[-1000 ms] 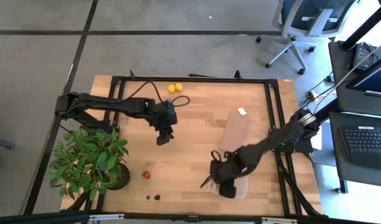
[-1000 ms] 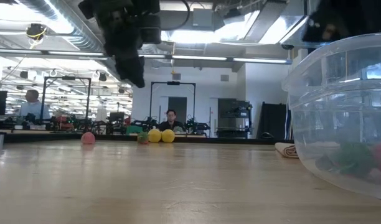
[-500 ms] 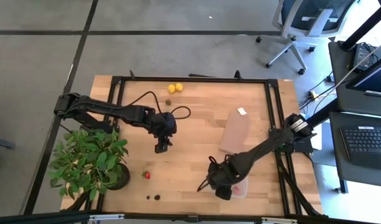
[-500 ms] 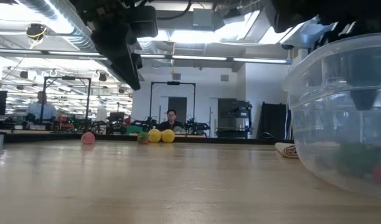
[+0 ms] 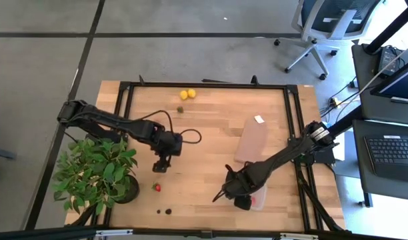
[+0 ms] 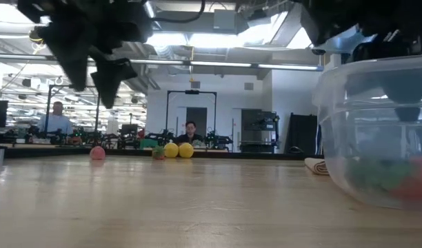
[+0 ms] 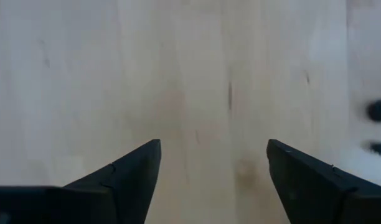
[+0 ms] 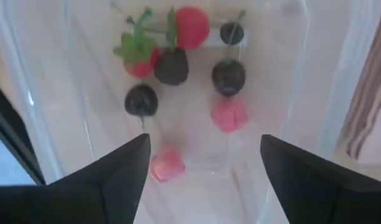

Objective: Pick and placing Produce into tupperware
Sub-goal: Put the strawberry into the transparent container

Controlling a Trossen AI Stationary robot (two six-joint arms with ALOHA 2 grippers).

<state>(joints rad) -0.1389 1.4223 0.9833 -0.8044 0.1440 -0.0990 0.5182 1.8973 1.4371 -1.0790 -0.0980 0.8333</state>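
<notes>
The clear tupperware (image 5: 259, 199) stands near the table's near right corner and holds several red and dark produce pieces (image 8: 172, 65). My right gripper (image 8: 203, 155) hangs open over it, pointing down, with a pink-red piece (image 8: 167, 167) lying on the tupperware's floor below the gap. My left gripper (image 5: 161, 165) is open over bare wood, just far of a red strawberry piece (image 5: 157, 187). Two dark berries (image 5: 164, 211) lie near the front edge and show in the left wrist view (image 7: 378, 111). Two yellow pieces (image 5: 188, 94) rest at the far edge.
A leafy potted plant (image 5: 97, 172) stands at the near left corner, close to my left arm. A flat brown folded cloth lies just far of the tupperware, with a small white piece (image 5: 259, 119) beyond it. A small greenish piece (image 5: 180, 110) lies near the yellow ones.
My left gripper has swung toward the table's near left, toward the red strawberry piece, rolling a little, and its fingers have spread apart. My right gripper has sunk toward the tupperware, so that a fingertip now shows through its wall in the low view.
</notes>
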